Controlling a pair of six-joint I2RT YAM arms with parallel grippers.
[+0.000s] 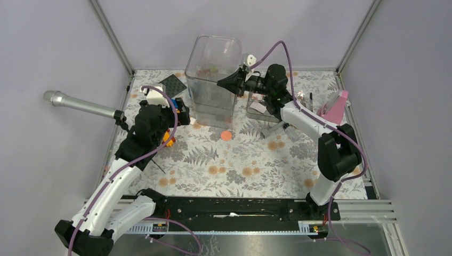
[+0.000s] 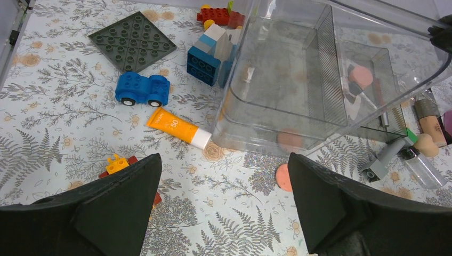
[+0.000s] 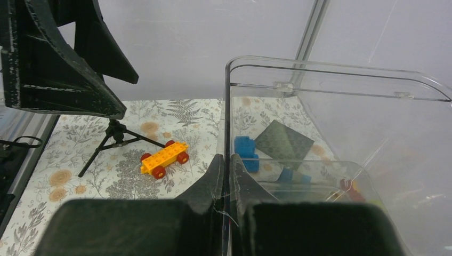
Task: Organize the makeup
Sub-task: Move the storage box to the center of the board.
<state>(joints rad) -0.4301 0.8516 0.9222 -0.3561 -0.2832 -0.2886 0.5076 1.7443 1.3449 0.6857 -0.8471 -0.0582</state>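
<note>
A tall clear bin (image 1: 212, 80) stands at the back middle. My right gripper (image 3: 229, 158) is shut on the bin's thin wall (image 3: 330, 74) near its rim. A coral-pink disc (image 2: 361, 76) lies on the table in front of the bin. My left gripper (image 2: 224, 160) hangs open above the table with nothing between its fingers. It is just short of an orange tube with a white cap (image 2: 178, 127). A grey tube with a green cap (image 2: 392, 151), a tan bottle (image 2: 430, 120) and a small clear bottle (image 2: 424, 165) lie right of the bin.
A blue toy car (image 2: 139, 89), a grey baseplate (image 2: 132, 41) and blue blocks (image 2: 210, 53) sit left of the bin. A yellow car (image 3: 164, 158) is near the microphone's tripod (image 3: 109, 138). The silver microphone (image 1: 80, 104) juts out at the left. A low clear tray (image 1: 261, 109) and a pink item (image 1: 336, 106) are at the right.
</note>
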